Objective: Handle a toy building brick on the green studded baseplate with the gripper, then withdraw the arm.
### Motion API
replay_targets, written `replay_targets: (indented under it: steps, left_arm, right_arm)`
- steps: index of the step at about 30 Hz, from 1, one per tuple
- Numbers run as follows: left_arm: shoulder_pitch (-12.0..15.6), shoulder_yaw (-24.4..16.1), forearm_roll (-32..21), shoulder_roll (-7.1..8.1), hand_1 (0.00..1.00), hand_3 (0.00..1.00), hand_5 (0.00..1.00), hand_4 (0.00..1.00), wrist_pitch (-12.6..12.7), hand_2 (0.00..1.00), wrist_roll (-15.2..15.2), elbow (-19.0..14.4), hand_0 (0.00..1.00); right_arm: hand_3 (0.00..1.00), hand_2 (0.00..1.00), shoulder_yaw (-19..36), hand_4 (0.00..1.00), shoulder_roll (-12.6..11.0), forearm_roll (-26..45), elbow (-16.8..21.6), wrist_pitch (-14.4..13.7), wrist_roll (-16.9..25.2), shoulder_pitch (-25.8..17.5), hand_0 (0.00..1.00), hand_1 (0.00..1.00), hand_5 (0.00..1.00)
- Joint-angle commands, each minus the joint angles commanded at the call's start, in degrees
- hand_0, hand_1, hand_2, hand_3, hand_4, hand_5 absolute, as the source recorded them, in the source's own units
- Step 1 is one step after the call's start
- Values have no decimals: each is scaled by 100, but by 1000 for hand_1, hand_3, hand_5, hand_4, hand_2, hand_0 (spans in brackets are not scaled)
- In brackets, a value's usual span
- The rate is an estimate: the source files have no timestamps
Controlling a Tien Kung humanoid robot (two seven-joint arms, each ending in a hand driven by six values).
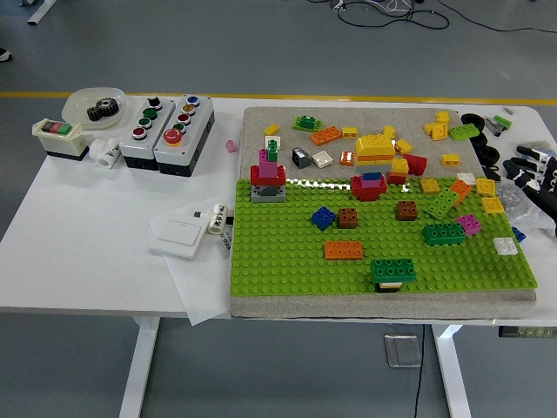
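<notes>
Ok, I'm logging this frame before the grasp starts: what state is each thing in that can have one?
right hand: fingers spread, holding nothing, at the table's right edge
green baseplate: flat on the grey mat
orange brick: seated flat on the baseplate
dark green brick: stacked on another piece at the near edge
red and pink tower: upright
left hand: out of view
</notes>
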Motion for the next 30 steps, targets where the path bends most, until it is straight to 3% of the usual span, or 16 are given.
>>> replay_targets:
  steps: [2,3,8,9,14,15,20,21,30]
  left_arm:
    - [-1,-6,11,2,742,609,631,659,-1,761,0,0,735]
    - [-2,-6,12,2,742,609,631,659,-1,761,-1,0,735]
    - [-11,11,-12,4,742,609,631,659,2,761,-12,-2,735]
    - [-13,15,-20,5,742,609,630,658,3,761,-14,-2,735]
    - [-26,24,-45,1,742,609,630,658,5,761,-22,2,735]
    - [-27,24,-51,-1,741,609,630,657,9,761,-24,3,735]
    - [-35,24,-59,-5,741,609,630,657,13,761,-24,4,735]
    - [-37,24,-62,-6,741,608,630,657,14,761,-25,5,736]
    - [-53,34,-68,-2,740,609,630,657,11,761,-25,2,735]
  right_arm:
    - [837,767,-14,954,-10,-257,6,-159,-41,5,745,740,593]
    - [806,737,-19,884,-14,-381,7,-230,-52,7,699,704,502]
    - [806,737,-55,884,-35,-1052,-19,-526,7,17,699,704,502]
    - [798,732,-59,860,-37,-1124,-23,-544,17,18,692,694,386]
    - [798,732,-81,860,-43,-1522,-63,-593,77,30,692,694,386]
    - [809,728,-86,866,-45,-1608,-68,-602,98,33,680,692,310]
    - [809,728,-91,866,-51,-1781,-87,-602,188,44,680,692,310]
    - [814,727,-87,941,-52,-1823,-93,-596,209,46,677,692,267]
    - [813,728,-91,967,-63,-2118,-175,-637,233,63,674,692,270]
